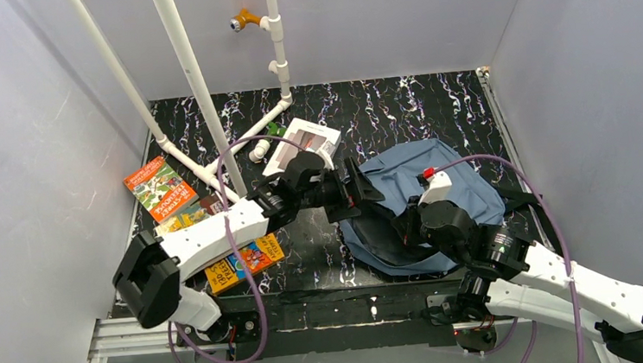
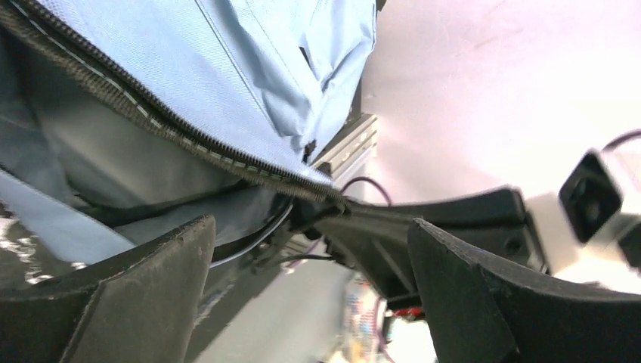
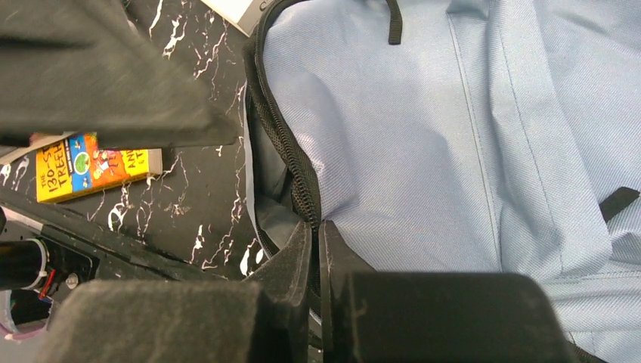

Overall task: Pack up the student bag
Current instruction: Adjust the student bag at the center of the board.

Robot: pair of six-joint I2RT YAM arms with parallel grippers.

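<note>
Seen from above: dusty-blue student bag point(image 1: 451, 167) lying flat on the right half of a black marbled surface point(image 1: 324, 259), mouth turned toward the middle.

Right end effector point(image 3: 317, 234) clenched on the bag's black zipper point(image 3: 291, 151) rim, holding the opening up. Left end effector point(image 2: 310, 249) released, fingers spread wide with nothing between them, right at the mouth.

Books lying outside the bag: an orange book point(image 1: 159, 188) at far left, a yellow book point(image 3: 94, 165) near the front edge, a white book point(image 1: 302, 142) toward the back.

Likely trouble from here: a slip of the pinched rim, letting the soft fabric sag and close the mouth. Or a spread finger snagging zipper or lining on the way out and dragging the bag along.

Hard to make out: the bag's interior, dark and mostly blocked, so contents impossible to tell. Yellow book partly covered by the left arm point(image 1: 209, 234) in the overhead view, with possibly another book beneath it.
</note>
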